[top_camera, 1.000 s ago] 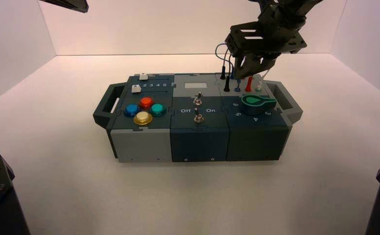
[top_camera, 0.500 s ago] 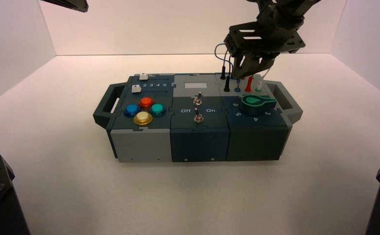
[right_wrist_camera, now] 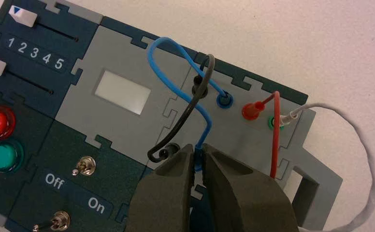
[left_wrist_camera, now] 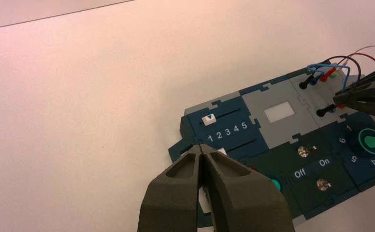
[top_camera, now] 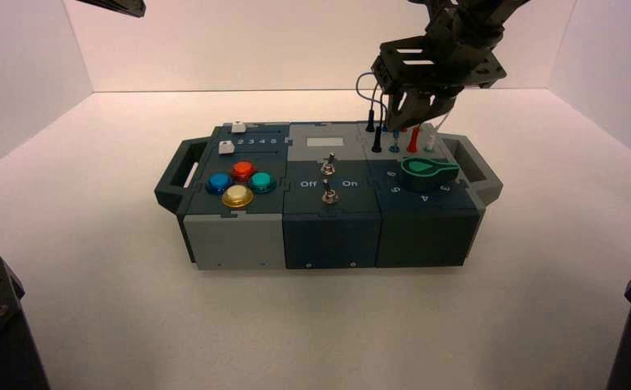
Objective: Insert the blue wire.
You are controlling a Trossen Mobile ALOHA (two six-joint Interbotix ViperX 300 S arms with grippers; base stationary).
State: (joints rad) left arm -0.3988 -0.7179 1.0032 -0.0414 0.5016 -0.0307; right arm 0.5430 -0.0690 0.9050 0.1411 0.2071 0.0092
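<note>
Pale surface beneath the box, plain light walls behind. Right claw over the box's right section, beyond the green-and-black knob; claw closed on the near plug of the blue wire, at the near socket row, between black and red plugs. Far end of blue wire seated in the far row's blue socket. Left claw closed, held high, off to the left of the box.

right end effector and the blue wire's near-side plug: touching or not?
Touching. Right wrist view: the tips of the right end effector are closed on the blue plug, one on each side, with the blue wire leading out between them.
</note>
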